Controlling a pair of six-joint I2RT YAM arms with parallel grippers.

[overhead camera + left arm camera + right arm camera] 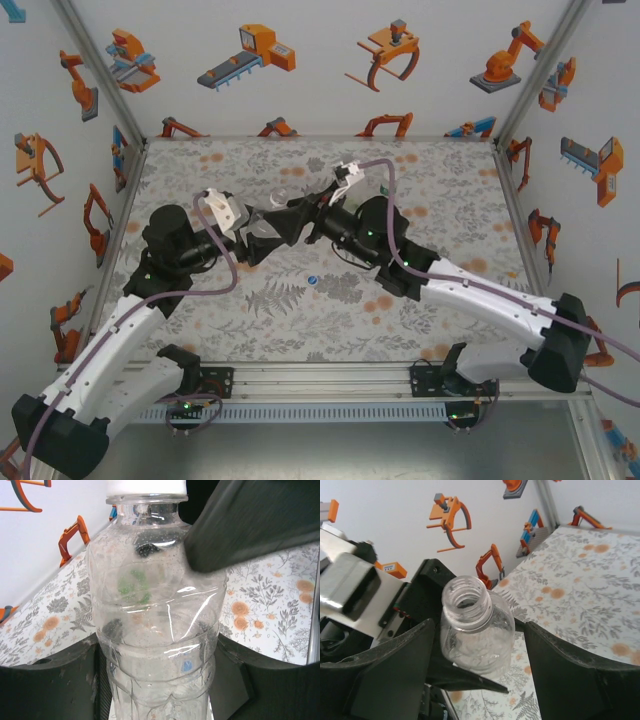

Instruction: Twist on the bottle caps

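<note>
Two white-and-black arms rise from the near edge of the worktop [250,330] and bend inward, so their hands meet tip to tip above its middle. The left arm [110,340] comes in from the left. Its left hand [266,233] is clamped on the body of a clear bottle [155,605], dark fingers [50,685] pressed against both sides. The right arm [480,300] comes in from the right. Its right hand [305,213] has its fingers [380,670] spread to either side of the bottle's neck, with a gap on each side.

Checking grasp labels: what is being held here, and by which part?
The left gripper clamps the small clear plastic bottle by its body; the right gripper stands open around its capped top, holding nothing.
</note>
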